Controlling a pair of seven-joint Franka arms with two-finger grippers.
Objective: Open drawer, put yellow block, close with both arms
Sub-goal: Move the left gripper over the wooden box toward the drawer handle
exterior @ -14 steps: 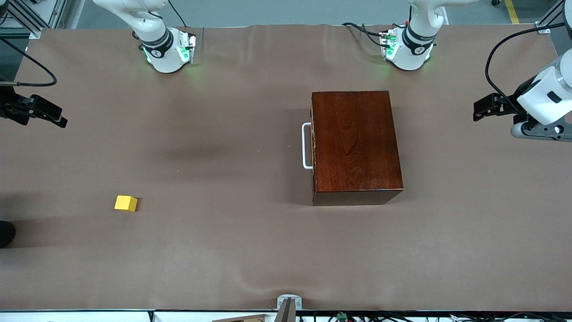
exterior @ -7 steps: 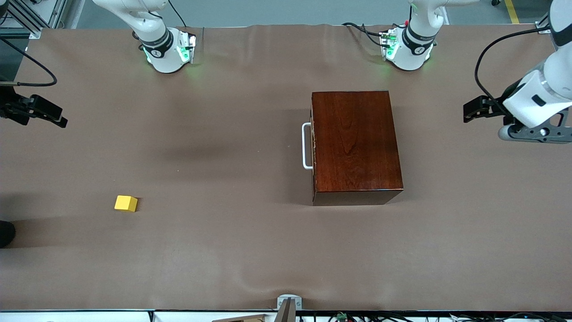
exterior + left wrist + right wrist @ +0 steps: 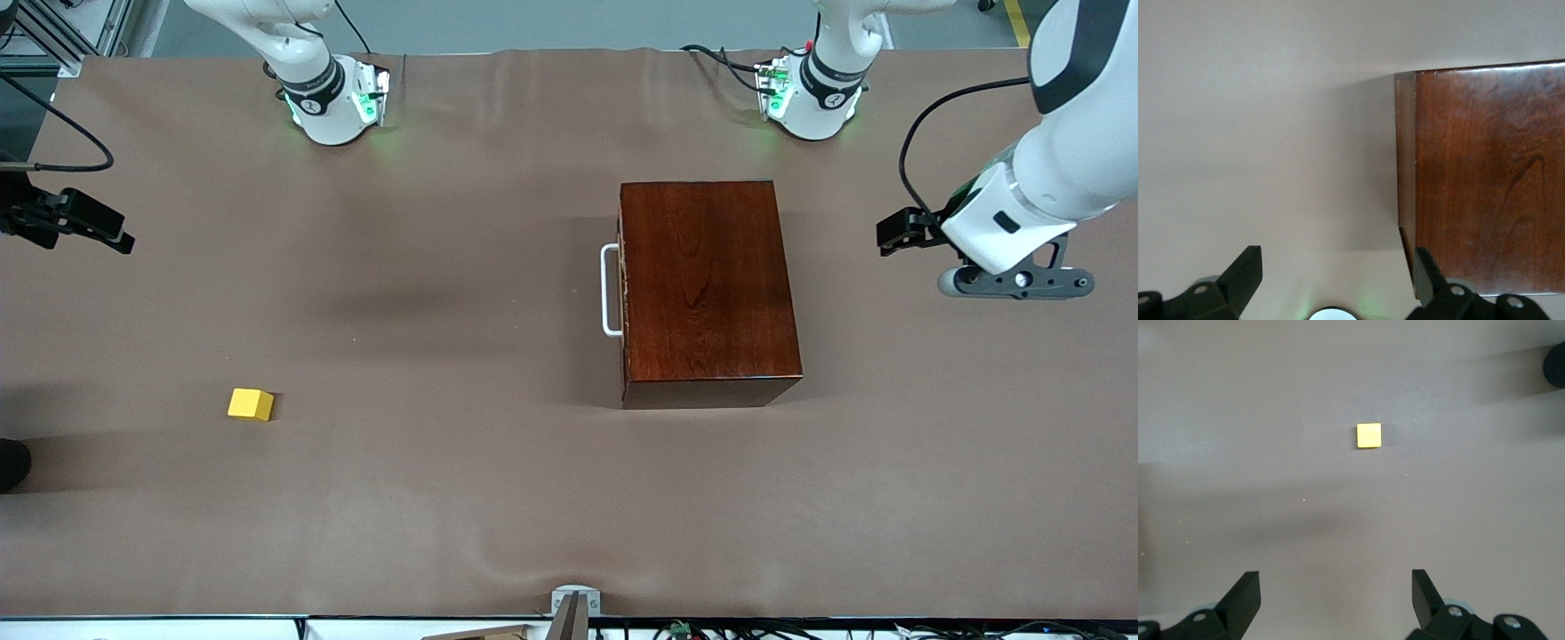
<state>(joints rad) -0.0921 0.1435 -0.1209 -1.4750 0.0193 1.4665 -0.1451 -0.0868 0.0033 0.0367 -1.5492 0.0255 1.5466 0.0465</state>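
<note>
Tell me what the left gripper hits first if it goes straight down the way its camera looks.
Most likely the bare brown table cover. The left gripper, jaws open, hangs beside the wooden box, so one finger might clip the box's edge; depth is unclear.

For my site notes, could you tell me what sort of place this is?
Probably a robotics lab bench: two white arms bolted to a brown-covered table, cables along the edges, staged props only.

No legible text, labels, brand marks, numbers or signs anywhere. Small dark emblems on the collars of both arm bases (image 3: 307, 105) (image 3: 831, 100), too small to read.
</note>
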